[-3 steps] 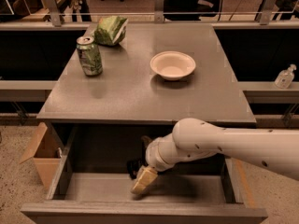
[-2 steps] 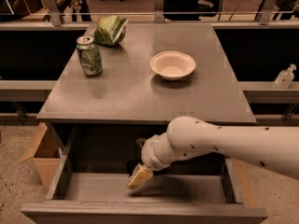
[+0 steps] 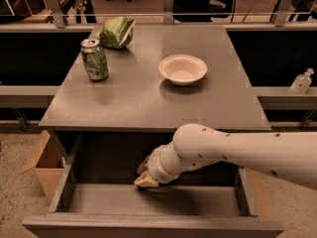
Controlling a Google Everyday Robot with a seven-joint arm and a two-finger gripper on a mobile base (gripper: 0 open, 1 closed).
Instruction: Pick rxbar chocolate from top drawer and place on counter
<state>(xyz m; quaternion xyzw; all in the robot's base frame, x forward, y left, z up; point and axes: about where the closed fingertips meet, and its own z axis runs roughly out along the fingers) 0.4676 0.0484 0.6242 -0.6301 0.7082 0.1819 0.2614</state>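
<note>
The top drawer (image 3: 148, 202) is pulled open below the counter (image 3: 148, 98); its flat grey floor shows. My white arm reaches in from the right, and my gripper (image 3: 145, 177) hangs just above the drawer floor, left of centre, near the dark back of the drawer. No rxbar chocolate shows; it is either hidden behind the gripper and wrist or out of view.
On the counter stand a green can (image 3: 94, 59) at the left, a green snack bag (image 3: 117, 32) at the back left and a white bowl (image 3: 183, 69) right of centre. A tan cardboard box (image 3: 44, 165) sits on the floor left of the drawer. A small bottle (image 3: 301, 81) stands at the far right.
My gripper has moved a little to the left, toward the back of the drawer. The things on the counter have not moved.
</note>
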